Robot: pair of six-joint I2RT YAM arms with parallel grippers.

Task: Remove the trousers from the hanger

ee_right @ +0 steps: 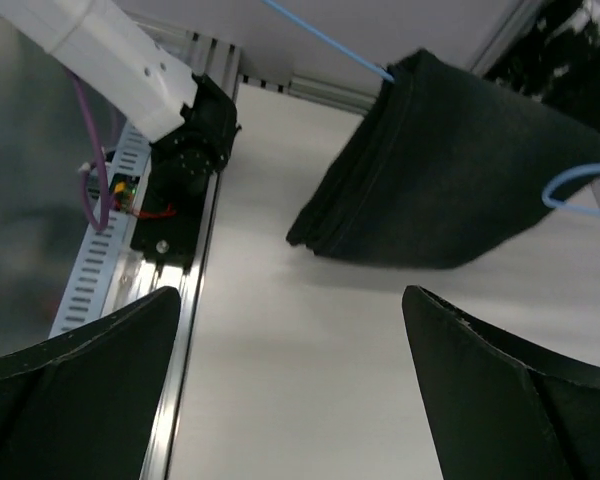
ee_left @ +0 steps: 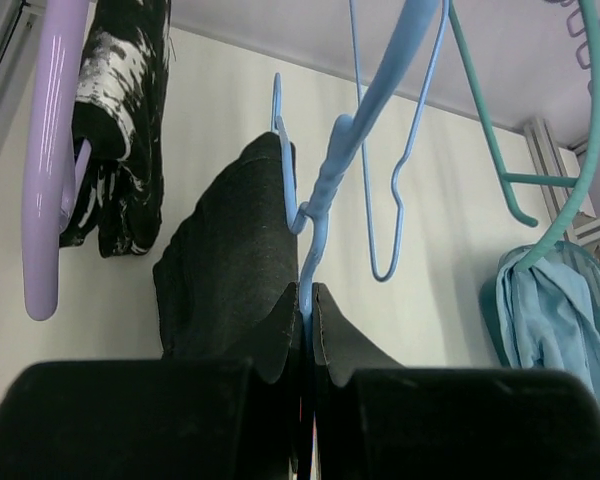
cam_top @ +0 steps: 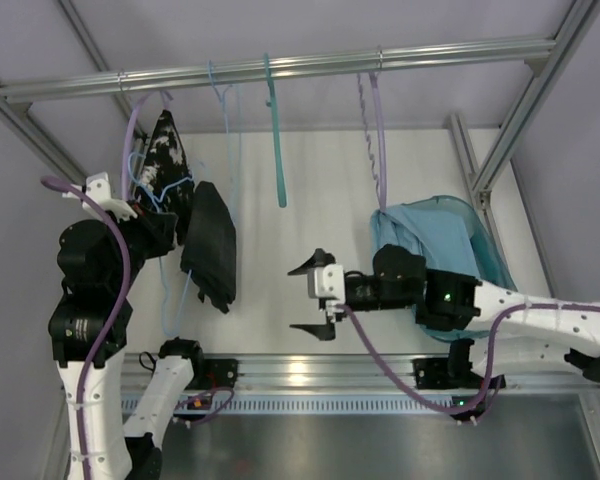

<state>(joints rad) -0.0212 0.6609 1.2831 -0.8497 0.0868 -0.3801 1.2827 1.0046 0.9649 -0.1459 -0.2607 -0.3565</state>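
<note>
Top external view: locates trousers on hanger near table's left edge, long axis hanging toward near edge. Shows left jaws clamped on hanger wire beside cloth. Places right jaws, spread wide, rightward of trousers, facing them, apart; judged freer to pull.

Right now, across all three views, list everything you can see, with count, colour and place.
rail: 1, silver, across the top
table: 1, white, below
trousers: 1, black, draped on hanger
hanger: 1, pale blue, in left pincer
wire hanger: 1, pale blue, on rail, bare
teal hanger: 1, teal, on rail, bare
lavender hangers: 2, lavender, far left and right of centre
speckled garment: 1, black and white, beside lavender hanger
cloth: 1, light blue, in teal basket at right
left pincer: 1, black, shut on hanger
right pincer: 1, black, open, right of trousers
</note>
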